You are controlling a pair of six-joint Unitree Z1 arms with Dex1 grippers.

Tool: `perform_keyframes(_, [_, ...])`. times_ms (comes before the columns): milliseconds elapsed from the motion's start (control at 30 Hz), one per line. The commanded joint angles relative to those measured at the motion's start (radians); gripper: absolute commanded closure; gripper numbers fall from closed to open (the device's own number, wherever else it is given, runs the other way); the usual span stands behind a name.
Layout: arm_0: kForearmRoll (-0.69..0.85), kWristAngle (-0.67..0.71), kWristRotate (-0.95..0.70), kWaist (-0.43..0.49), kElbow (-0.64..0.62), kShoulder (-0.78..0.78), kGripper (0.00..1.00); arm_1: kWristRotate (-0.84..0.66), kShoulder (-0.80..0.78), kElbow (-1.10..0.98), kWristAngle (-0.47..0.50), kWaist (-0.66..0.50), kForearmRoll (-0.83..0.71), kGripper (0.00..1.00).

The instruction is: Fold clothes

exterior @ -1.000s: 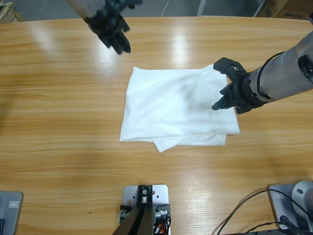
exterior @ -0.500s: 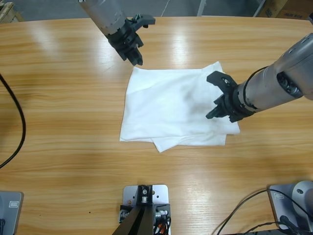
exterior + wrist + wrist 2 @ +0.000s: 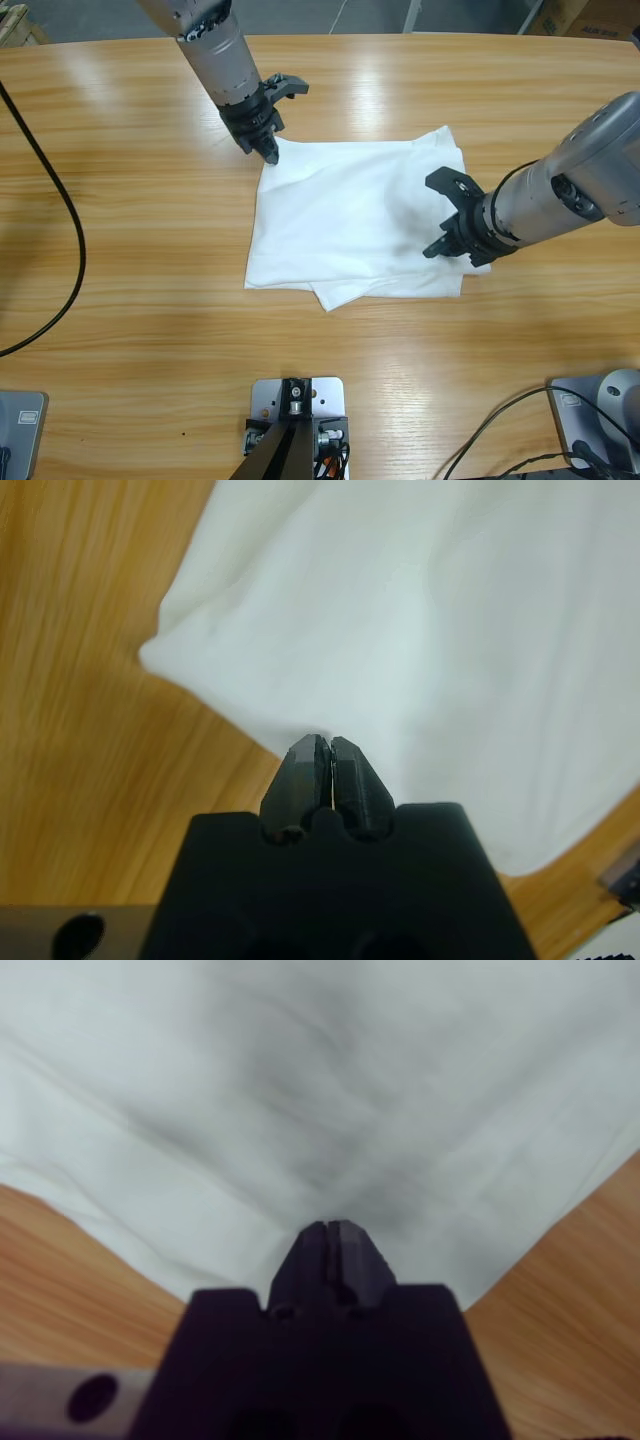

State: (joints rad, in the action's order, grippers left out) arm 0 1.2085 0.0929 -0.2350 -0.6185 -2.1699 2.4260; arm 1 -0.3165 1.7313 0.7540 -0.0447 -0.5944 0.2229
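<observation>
The clothes are one white T-shirt, lying folded into a rough rectangle in the middle of the wooden table. My left gripper comes in from the top left and sits at the shirt's far left corner. In the left wrist view that gripper is shut, its tips at the edge of the white cloth. My right gripper reaches in from the right over the shirt's near right part. In the right wrist view it is shut, tips down on the cloth, which creases toward them.
A black cable loops across the table's left side. More cables lie at the near right corner. A cardboard box stands beyond the table's far right edge.
The left arm has come down from beyond the shirt to its far left corner. The right gripper has slid toward the near edge along the shirt's right side.
</observation>
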Motion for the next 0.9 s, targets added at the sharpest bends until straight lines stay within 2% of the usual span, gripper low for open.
perform_keyframes(33, [0.022,-0.047,0.053,-0.012,-0.057,0.113,1.000,-0.012,0.019,-0.032,0.013,-0.008,-0.010,1.000])
perform_keyframes(167, [0.022,-0.020,0.054,-0.019,-0.103,0.125,1.000,-0.013,0.026,-0.032,0.019,-0.008,-0.011,1.000])
perform_keyframes(467, [0.022,-0.003,0.060,-0.019,-0.114,0.148,1.000,-0.030,0.048,-0.043,0.006,-0.008,0.006,1.000])
perform_keyframes(900, [0.050,-0.104,0.132,-0.020,-0.148,0.171,1.000,-0.067,0.022,-0.044,-0.001,-0.008,0.065,1.000])
